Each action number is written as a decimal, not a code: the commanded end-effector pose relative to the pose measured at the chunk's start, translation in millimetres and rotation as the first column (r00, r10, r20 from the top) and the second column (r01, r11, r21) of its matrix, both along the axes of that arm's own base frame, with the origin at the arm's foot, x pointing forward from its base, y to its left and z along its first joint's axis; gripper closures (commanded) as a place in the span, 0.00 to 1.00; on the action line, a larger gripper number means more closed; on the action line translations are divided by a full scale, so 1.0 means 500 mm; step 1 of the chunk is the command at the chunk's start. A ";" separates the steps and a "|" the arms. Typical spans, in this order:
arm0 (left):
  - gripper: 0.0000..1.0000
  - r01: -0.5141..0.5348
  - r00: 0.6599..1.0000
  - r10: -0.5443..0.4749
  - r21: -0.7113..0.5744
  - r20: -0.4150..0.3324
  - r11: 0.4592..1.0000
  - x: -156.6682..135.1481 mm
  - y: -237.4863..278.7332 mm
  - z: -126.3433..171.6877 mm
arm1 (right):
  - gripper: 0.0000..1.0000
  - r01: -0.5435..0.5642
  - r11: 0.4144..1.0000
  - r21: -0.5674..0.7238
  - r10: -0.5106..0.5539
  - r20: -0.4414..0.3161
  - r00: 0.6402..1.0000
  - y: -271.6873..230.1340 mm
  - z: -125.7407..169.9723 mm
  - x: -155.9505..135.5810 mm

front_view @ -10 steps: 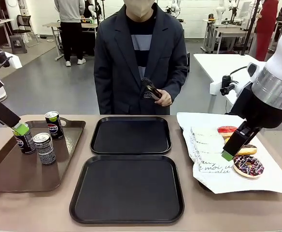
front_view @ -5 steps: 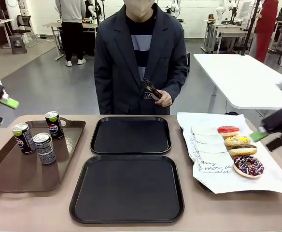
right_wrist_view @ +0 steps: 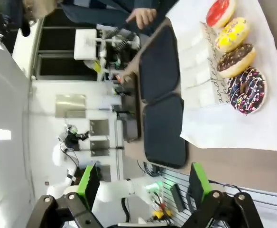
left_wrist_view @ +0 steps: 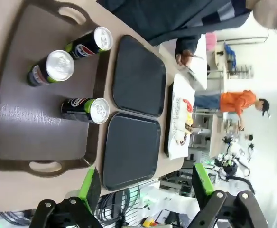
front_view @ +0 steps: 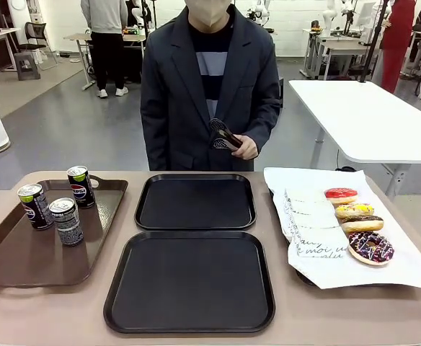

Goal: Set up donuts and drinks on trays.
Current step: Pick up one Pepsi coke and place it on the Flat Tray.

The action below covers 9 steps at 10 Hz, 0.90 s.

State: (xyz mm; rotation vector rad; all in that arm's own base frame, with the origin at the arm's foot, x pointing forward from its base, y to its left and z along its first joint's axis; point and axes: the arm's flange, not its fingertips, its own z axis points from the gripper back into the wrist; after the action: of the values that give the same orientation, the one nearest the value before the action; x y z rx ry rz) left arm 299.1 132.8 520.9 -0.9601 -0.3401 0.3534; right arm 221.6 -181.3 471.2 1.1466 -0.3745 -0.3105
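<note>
Hanging well above the surface (front_view: 52, 317), the left claw (left_wrist_view: 146, 184) has its jaws spread wide, with nothing between them and touching nothing. The right claw (right_wrist_view: 143, 184) is likewise wide open and holds nothing, raised over the donut end. Three drink cans (front_view: 66, 221) stand upright on the brown tray (front_view: 23, 267) at the robot's left. Four donuts (front_view: 354, 210) lie in a row on the white paper sheet (front_view: 412, 270) at the right: red-glazed, yellow, chocolate and dark sprinkled. Between these the two black trays (front_view: 195, 202) lie one behind the other. At the far side, the person's hand (front_view: 245, 148) holds tongs (front_view: 223, 135).
</note>
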 end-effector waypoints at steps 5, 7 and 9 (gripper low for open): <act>0.00 -0.059 0.998 0.057 -0.048 -0.032 0.997 -0.045 0.073 0.000 | 0.00 0.043 0.999 -0.004 -0.043 0.001 0.999 -0.025 0.014 -0.058; 0.00 -0.059 0.998 0.057 -0.048 -0.032 0.997 -0.045 0.073 0.000 | 0.00 0.043 0.999 -0.004 -0.043 0.001 0.999 -0.025 0.014 -0.058; 0.00 -0.059 0.998 0.057 -0.048 -0.032 0.997 -0.045 0.073 0.000 | 0.00 0.043 0.999 -0.004 -0.043 0.001 0.999 -0.025 0.014 -0.058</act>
State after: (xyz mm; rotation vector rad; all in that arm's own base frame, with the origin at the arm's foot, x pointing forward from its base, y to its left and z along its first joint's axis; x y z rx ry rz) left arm 276.6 168.4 519.6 -0.9754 -0.3218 0.4315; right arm 191.7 -192.4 477.7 1.1190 -0.3844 -0.3667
